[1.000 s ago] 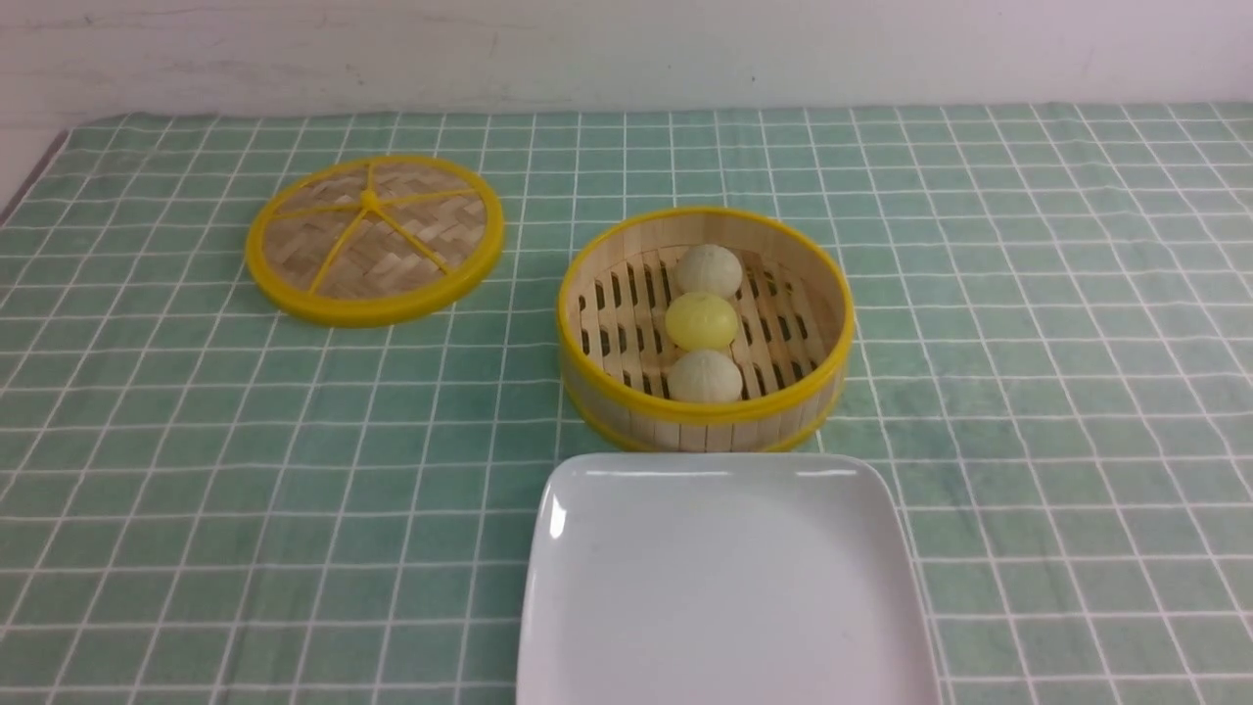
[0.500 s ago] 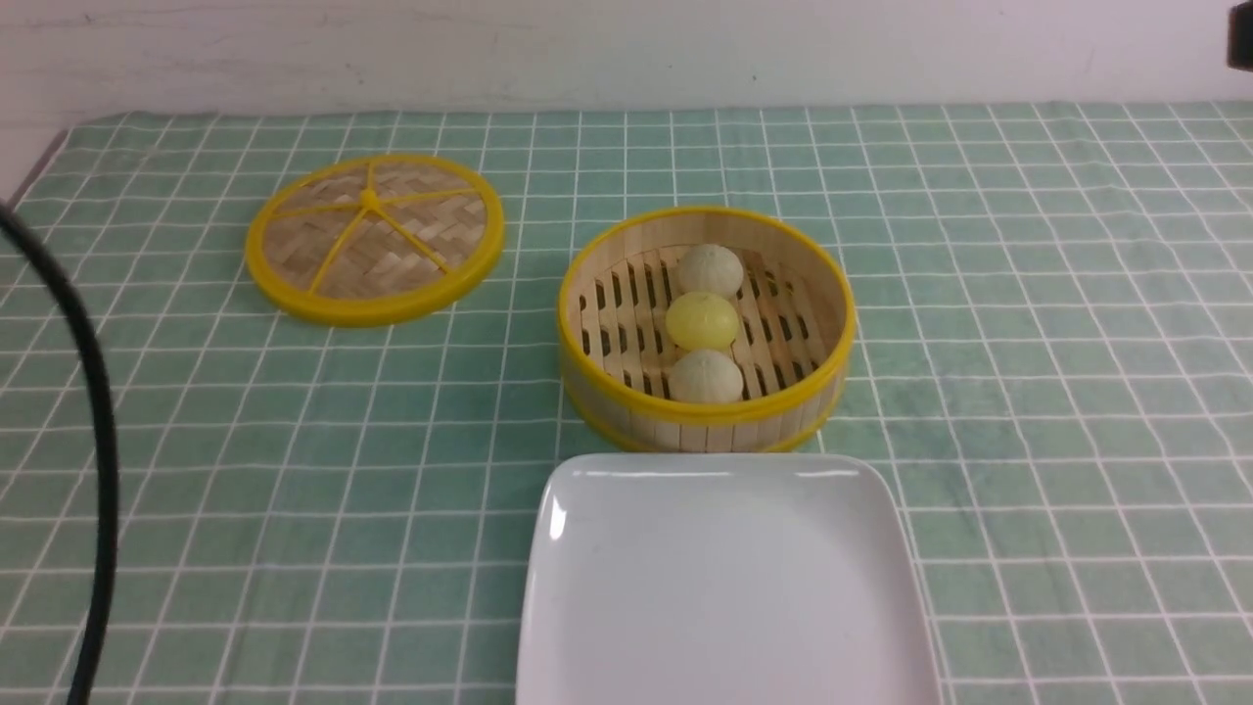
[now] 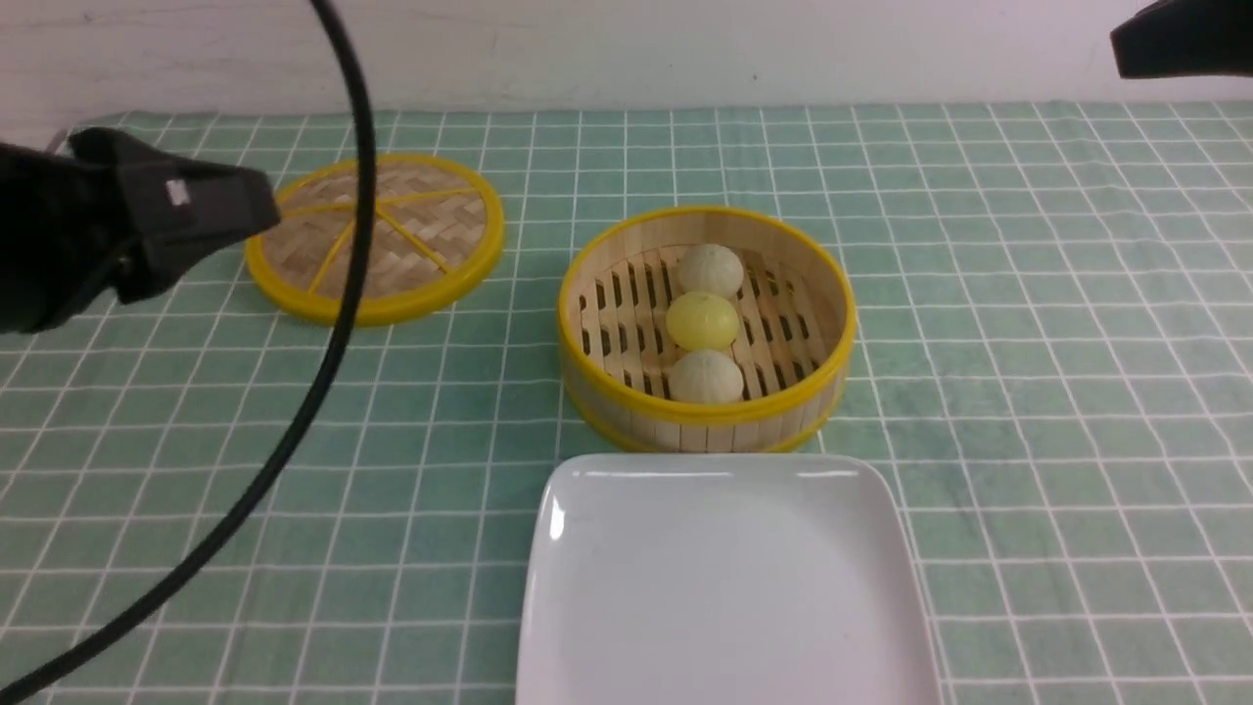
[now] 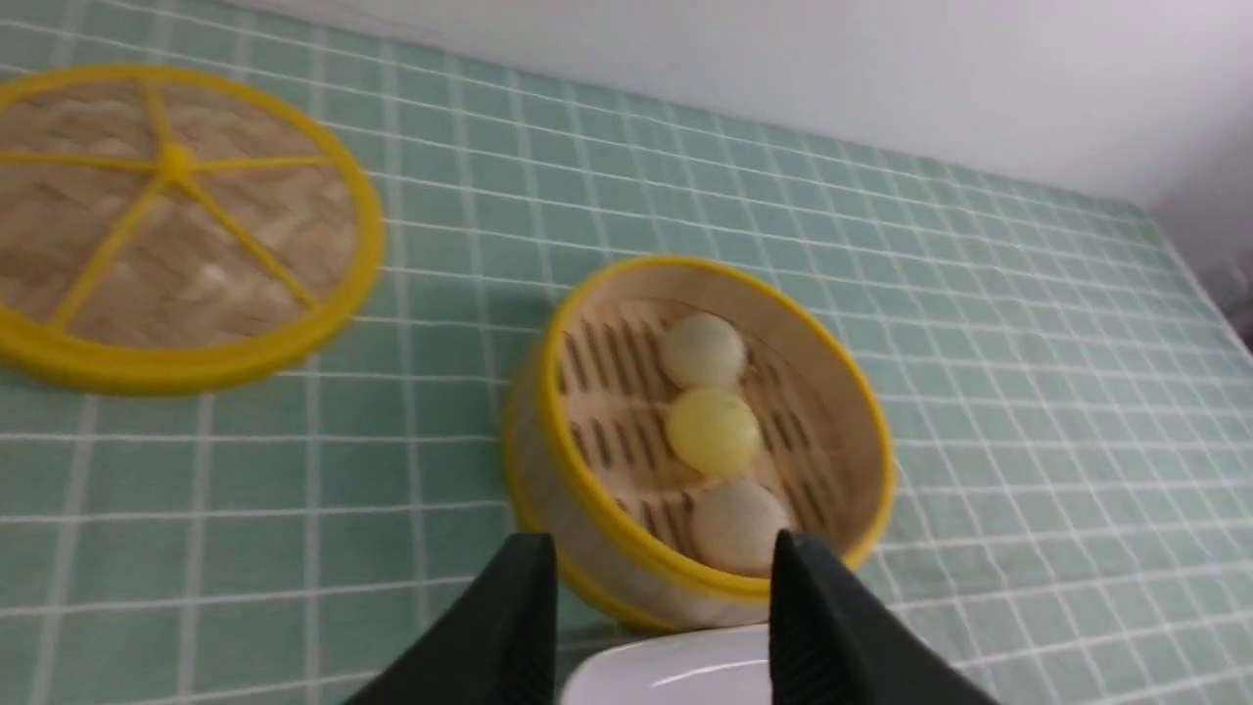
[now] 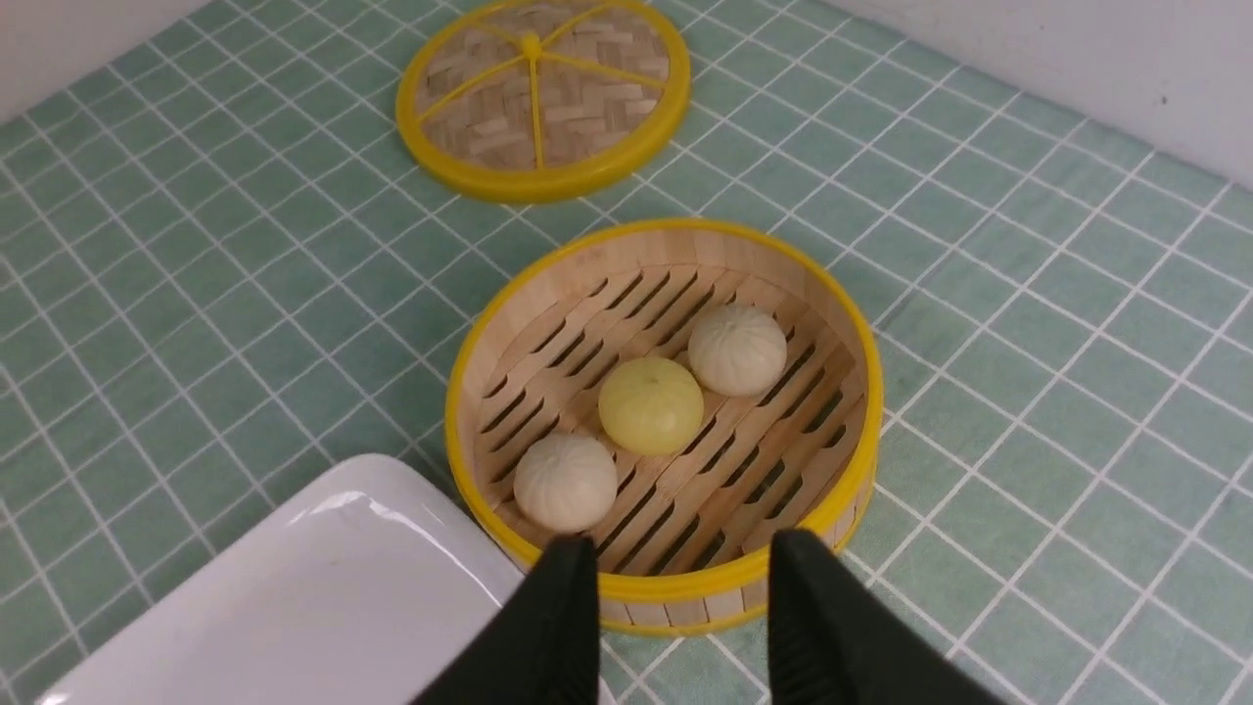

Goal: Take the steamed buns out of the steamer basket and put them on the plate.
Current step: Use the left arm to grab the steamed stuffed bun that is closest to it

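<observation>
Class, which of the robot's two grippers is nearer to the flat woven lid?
Left. The left gripper hangs by the lid's left side; the right gripper is high at the far right, beyond the steamer basket.

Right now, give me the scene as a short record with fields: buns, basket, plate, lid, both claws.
buns: three in a row in the basket: far bun off-white, yellow bun in the middle, near bun off-white
steamer basket: upright, uncovered, just behind the plate
plate: nothing on it
lid: flat on the cloth, left of the basket, apart from it
left claw: open, empty
right claw: open, empty
progress: no bun moved yet
</observation>
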